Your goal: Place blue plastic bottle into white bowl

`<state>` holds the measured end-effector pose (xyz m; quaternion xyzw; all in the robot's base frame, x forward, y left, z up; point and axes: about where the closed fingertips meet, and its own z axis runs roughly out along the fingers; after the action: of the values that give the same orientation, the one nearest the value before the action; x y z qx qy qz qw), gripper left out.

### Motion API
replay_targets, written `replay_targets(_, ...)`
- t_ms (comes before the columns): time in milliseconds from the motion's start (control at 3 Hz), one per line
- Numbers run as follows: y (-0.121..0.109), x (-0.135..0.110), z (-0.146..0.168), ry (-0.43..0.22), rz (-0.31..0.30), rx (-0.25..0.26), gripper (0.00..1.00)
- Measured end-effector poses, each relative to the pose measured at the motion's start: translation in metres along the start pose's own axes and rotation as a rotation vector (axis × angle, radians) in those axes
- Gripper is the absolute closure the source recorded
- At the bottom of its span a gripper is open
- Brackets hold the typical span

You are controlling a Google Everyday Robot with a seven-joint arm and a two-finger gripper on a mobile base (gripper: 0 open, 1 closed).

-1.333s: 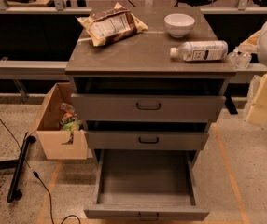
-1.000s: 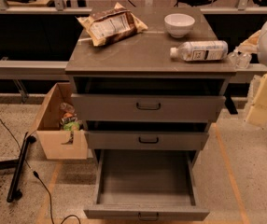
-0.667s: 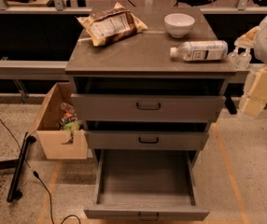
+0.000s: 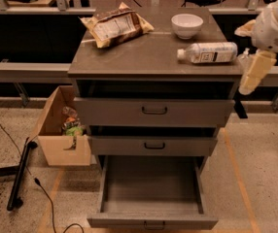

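Pincer (image 4: 243, 57) edged nearer blue plastic bottle (image 4: 208, 52) base, grip unclear, label print unreadable, white bowl (image 4: 187, 24) behind

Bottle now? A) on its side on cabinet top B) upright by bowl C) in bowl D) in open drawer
A: the bottle lies on its side on the cabinet top, apart from the bowl; the gripper is just off the top's right edge, by the bottle's base.

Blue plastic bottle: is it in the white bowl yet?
Not yet. The blue plastic bottle lies on its side on the cabinet top, apart from the white bowl. The end effector hangs beside the bottle's base. Grasping, lifting and placing remain.
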<state>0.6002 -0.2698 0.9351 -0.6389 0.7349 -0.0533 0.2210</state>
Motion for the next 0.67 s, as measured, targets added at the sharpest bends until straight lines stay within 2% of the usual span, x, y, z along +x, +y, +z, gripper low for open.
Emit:
replay_targets(333,-0.046,0.028,0.05,0.02,-0.013,-0.012,0.0)
replay_targets(667,-0.075,0.063,0.088,0.046,0.018,-0.017,0.0)
